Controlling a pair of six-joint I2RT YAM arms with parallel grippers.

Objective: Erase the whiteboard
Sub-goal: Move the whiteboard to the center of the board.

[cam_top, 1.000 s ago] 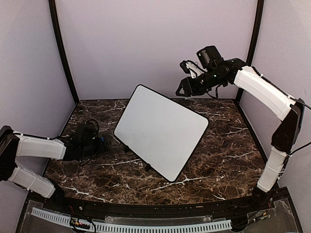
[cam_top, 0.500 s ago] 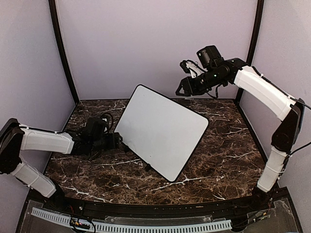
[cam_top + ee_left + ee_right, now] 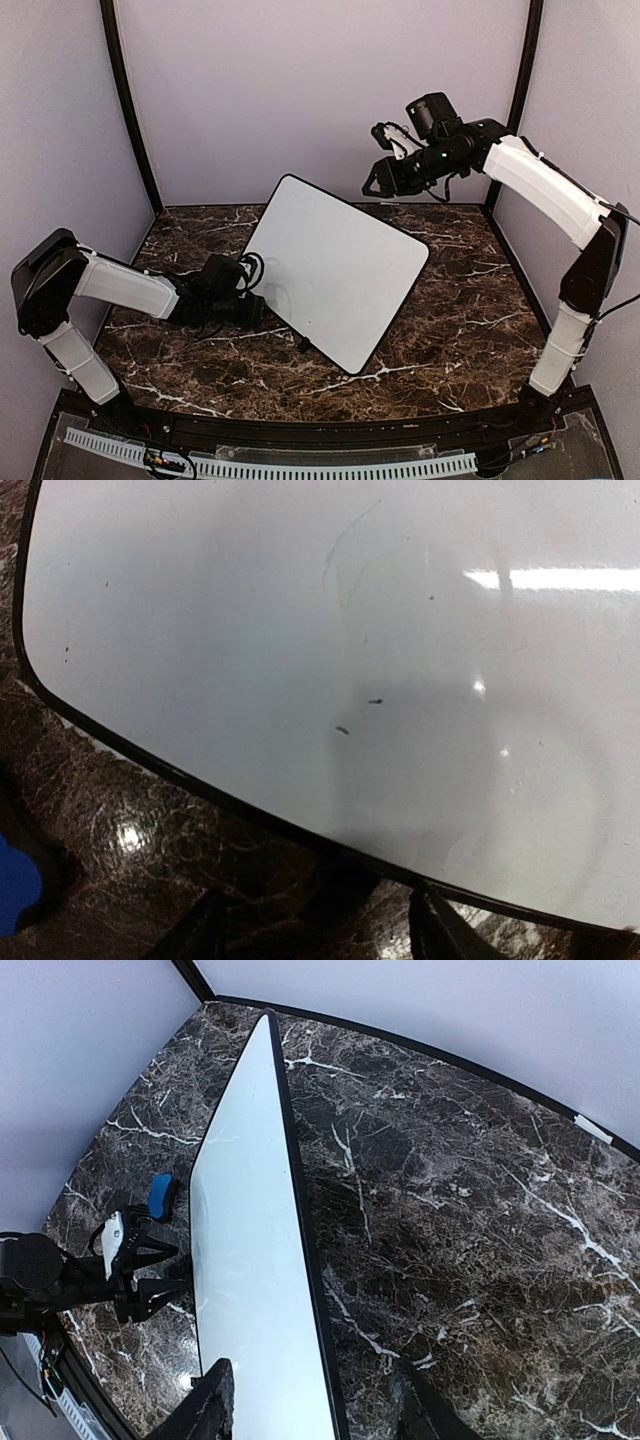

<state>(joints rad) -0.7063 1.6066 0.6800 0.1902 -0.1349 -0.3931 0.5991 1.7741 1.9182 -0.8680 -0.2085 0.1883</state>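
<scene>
- The whiteboard [image 3: 335, 270] sits mid-table on the dark marbled table top [image 3: 455, 330], propped at a slant and turned so one corner points toward the back wall [image 3: 320, 90]
- A small black foot [image 3: 303, 344] shows under its lower edge
- From the right wrist view the board is seen almost edge-on, a thin black rim around a white face
- The face looks nearly clean: close up there are a couple of short dark specks [image 3: 343, 730] and a faint curved scratch of a line, with lamp glare across the upper right
- The left gripper [image 3: 256, 308] is low over the table, its arm stretched in from the left, and its tips are just beside the board's lower-left edge; whether they touch the rim I cannot tell
- Its fingers [image 3: 200, 932] are spread, with only the table and a small black foot under the board's edge between them, and they grip nothing
- The right gripper [image 3: 375, 186] hangs high near the back wall, well apart from the board and looking down on it; its pincer is parted, with only the table and the board far below in the gap
- A blue block [image 3: 160, 1195] lies on the table to the left of the board, near the left gripper but not in it
</scene>
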